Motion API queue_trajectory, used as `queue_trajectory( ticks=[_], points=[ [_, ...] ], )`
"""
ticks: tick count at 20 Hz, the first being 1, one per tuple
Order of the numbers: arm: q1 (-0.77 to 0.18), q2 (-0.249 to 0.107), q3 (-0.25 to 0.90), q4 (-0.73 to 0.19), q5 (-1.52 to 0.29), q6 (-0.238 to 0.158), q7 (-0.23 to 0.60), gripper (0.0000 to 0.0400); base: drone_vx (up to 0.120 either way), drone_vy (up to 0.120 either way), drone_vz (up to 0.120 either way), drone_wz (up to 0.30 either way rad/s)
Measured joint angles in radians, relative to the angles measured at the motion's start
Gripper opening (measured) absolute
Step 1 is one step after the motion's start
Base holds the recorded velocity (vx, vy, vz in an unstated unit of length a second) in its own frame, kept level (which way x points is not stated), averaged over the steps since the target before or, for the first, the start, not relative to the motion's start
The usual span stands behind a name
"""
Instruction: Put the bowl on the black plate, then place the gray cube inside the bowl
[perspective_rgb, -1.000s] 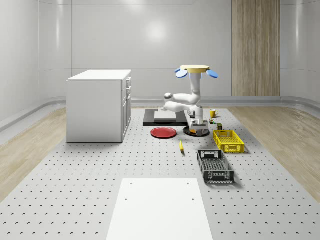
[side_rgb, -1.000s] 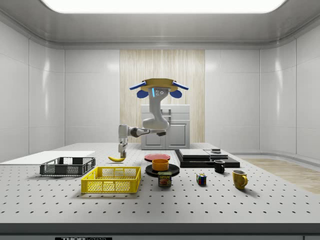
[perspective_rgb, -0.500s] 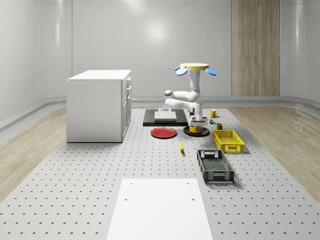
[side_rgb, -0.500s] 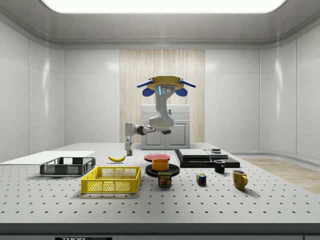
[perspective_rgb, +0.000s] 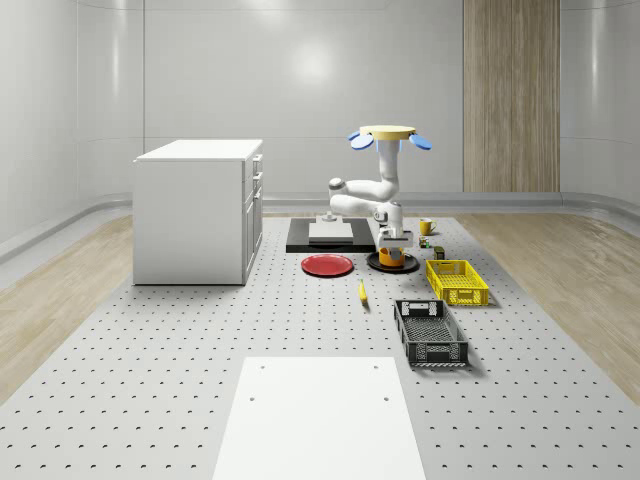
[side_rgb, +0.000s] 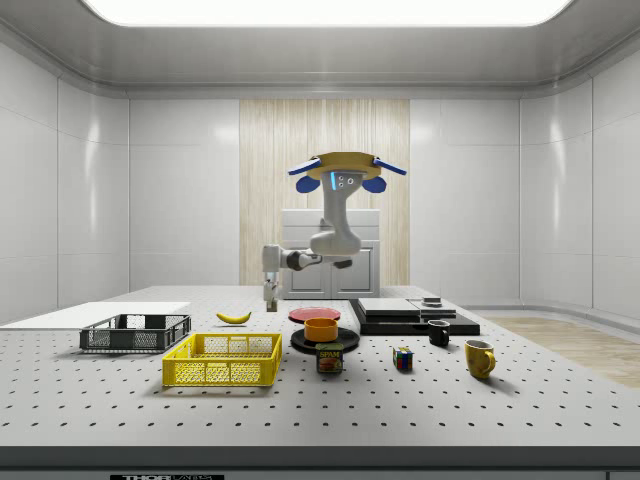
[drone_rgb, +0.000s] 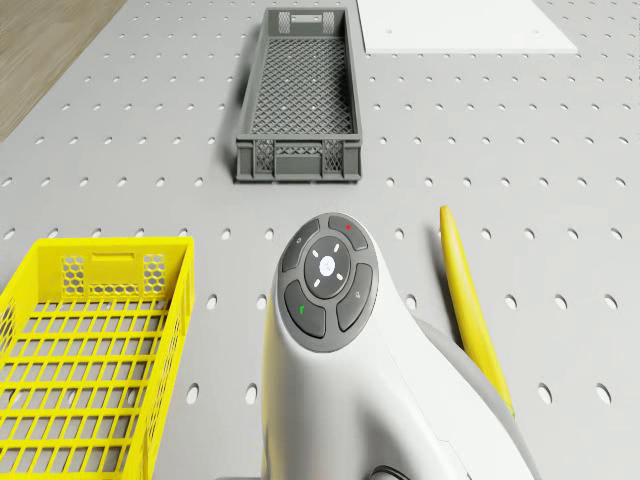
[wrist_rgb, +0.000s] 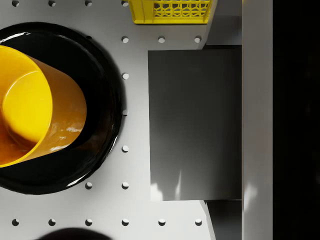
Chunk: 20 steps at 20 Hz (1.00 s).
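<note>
The orange bowl (side_rgb: 321, 328) sits on the black plate (side_rgb: 300, 341), so that half looks done; the gripper (side_rgb: 347, 170) hovers above the surface (side_rgb: 300, 410), its fingers (side_rgb: 271, 297) clamped on the gray cube (wrist_rgb: 195, 125), just beside the bowl and not yet inside.

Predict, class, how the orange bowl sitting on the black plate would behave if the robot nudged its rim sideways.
The orange bowl looks rigid, so it should keep its shape. Its glossy surface and the shiny black plate suggest it may slide rather than grip. It narrows toward the base, so a high push could probably tip it.
</note>
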Motion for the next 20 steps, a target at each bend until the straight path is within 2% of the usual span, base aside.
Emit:
queue_trajectory(
  ticks=[2,5,18,20],
  points=[
    [0.0,-0.001,0.0,0.0,0.0,0.001,0.0,0.0252,-0.12,0.0,0.0,0.0],
    [-0.001,-0.003,0.0,0.0,0.001,0.003,0.001,0.0252,-0.12,0.093,0.0,0.0],
    [-0.003,-0.009,0.001,0.001,0.004,0.008,0.002,0.0252,-0.12,0.0,-0.015,0.0],
    [-0.003,-0.01,0.002,0.001,0.004,0.009,0.003,0.0252,-0.12,-0.08,0.0,0.0]
  ],
)
